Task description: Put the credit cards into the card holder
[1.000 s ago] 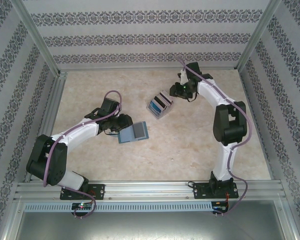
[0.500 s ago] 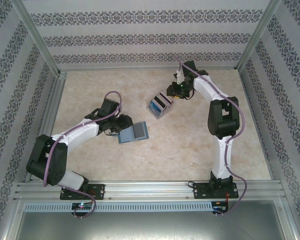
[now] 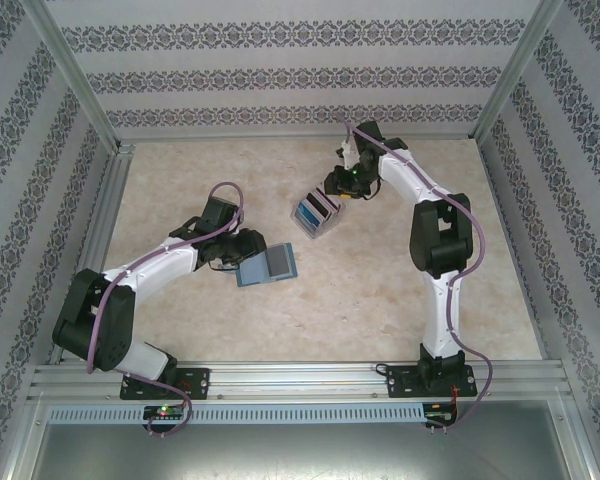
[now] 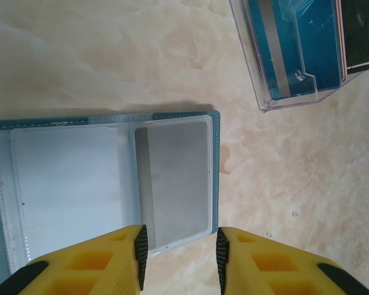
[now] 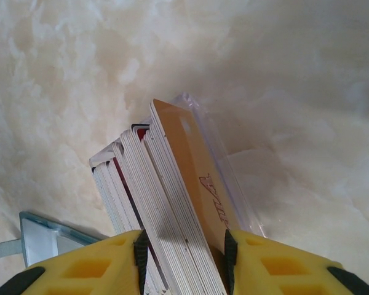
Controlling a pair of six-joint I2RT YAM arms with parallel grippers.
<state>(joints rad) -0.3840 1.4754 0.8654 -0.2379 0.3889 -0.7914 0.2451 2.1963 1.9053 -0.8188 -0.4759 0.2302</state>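
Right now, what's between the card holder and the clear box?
Nothing, just bare table between card holder and clear box, seen in the left wrist view.

Table (image 3: 380, 290): beige, marbled | clear box (image 3: 318, 212): stands mid-table | card holder (image 3: 268, 265): open, near-left of box, apart

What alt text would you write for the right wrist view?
The right gripper straddles a stack of cards standing on edge in a clear box, a tan card outermost. The box sits on a marbled table; a corner of the holder shows at lower left.
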